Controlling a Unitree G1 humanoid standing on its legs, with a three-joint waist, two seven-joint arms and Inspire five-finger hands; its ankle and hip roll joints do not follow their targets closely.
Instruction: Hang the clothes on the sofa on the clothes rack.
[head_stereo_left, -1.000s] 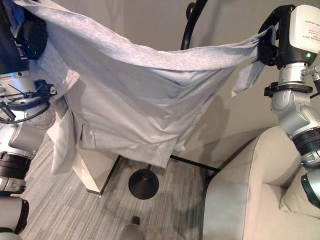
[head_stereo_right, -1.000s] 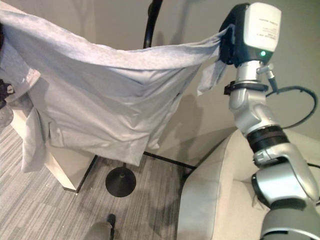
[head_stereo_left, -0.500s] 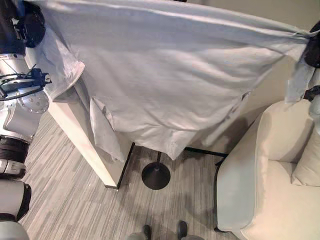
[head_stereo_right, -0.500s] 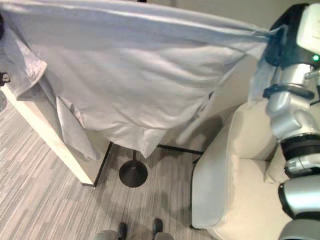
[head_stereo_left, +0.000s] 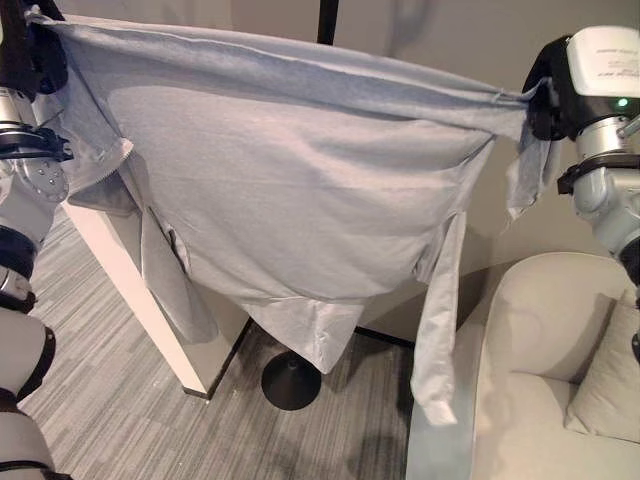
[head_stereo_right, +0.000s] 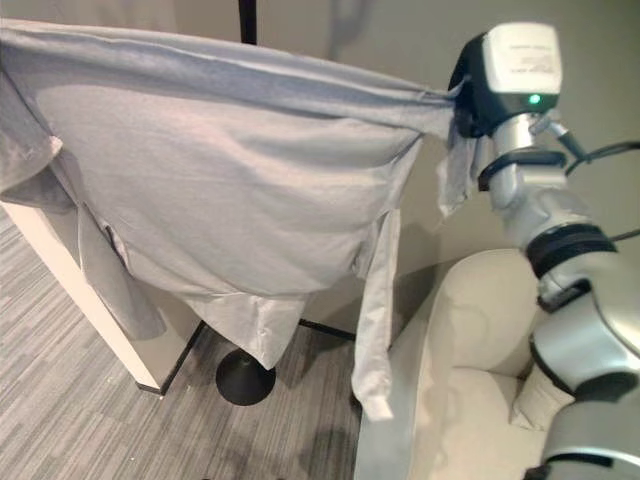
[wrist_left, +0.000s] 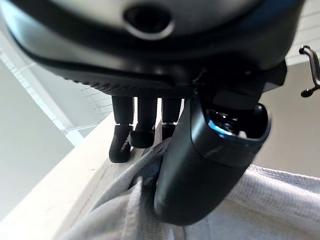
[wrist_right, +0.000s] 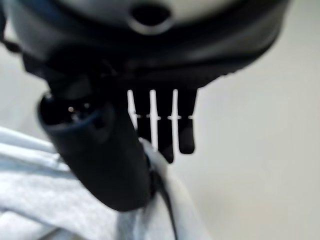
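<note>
Grey shirt stretched between both hands. Left hand pinches one edge between thumb and fingers; right hand pinches the other likewise.

A living-room-like corner: a cream sofa with a cushion, grey striped carpet, and a black clothes rack.

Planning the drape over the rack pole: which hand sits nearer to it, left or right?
Probably the right. The rack pole rises behind the shirt, nearer the right hand than the left hand. Both pinch the stretched top edge.
</note>
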